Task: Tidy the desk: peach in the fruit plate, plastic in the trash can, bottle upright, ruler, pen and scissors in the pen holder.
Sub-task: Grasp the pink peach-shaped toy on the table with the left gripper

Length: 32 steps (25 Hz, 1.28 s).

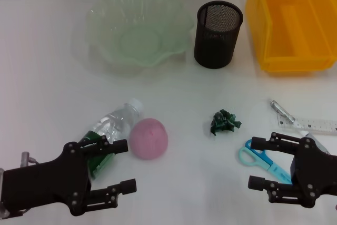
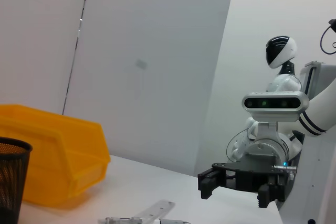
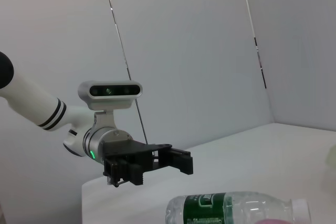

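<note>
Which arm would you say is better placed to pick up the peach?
Left. The left end effector is open right beside the peach; the right end effector sits farther off, over the scissors.

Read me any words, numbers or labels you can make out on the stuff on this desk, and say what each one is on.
No text can be read here.
Bottle: its green label carries white print, too blurred to read.
Ruler: faint scale marks along it, no legible numbers.
Pen: nothing legible.
Yellow bin, black mesh pen holder, green plate: no markings visible.
</note>
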Each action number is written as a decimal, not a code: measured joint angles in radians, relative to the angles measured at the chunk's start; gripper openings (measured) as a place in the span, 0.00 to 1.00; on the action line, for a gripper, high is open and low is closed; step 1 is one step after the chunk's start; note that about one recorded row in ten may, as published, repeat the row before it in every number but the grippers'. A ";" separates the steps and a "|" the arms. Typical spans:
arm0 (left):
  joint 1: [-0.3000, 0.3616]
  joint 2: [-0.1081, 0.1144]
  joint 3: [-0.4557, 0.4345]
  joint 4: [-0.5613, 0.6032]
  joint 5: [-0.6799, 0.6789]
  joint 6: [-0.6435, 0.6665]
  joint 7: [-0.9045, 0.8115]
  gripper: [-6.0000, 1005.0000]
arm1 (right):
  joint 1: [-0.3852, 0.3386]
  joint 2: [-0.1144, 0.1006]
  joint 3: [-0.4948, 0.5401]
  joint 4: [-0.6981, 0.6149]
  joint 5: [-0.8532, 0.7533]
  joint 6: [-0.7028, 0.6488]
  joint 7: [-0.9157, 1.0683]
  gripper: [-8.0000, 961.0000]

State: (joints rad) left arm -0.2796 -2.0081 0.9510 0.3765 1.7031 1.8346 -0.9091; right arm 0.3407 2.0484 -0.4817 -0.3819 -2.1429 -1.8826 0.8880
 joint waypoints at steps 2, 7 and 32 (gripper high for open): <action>-0.005 -0.002 0.000 0.015 0.006 0.001 -0.015 0.74 | 0.001 0.001 0.000 0.000 0.000 0.000 0.000 0.79; -0.011 -0.023 0.006 0.249 0.030 0.036 -0.238 0.74 | 0.004 0.000 0.000 -0.001 0.005 -0.001 0.000 0.79; -0.300 -0.070 0.668 0.899 0.570 -0.378 -0.999 0.70 | -0.040 -0.022 0.002 -0.026 0.008 0.016 0.063 0.79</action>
State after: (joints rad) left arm -0.5800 -2.0786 1.6194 1.2753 2.2733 1.4567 -1.9079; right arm 0.3009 2.0264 -0.4801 -0.4081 -2.1346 -1.8665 0.9509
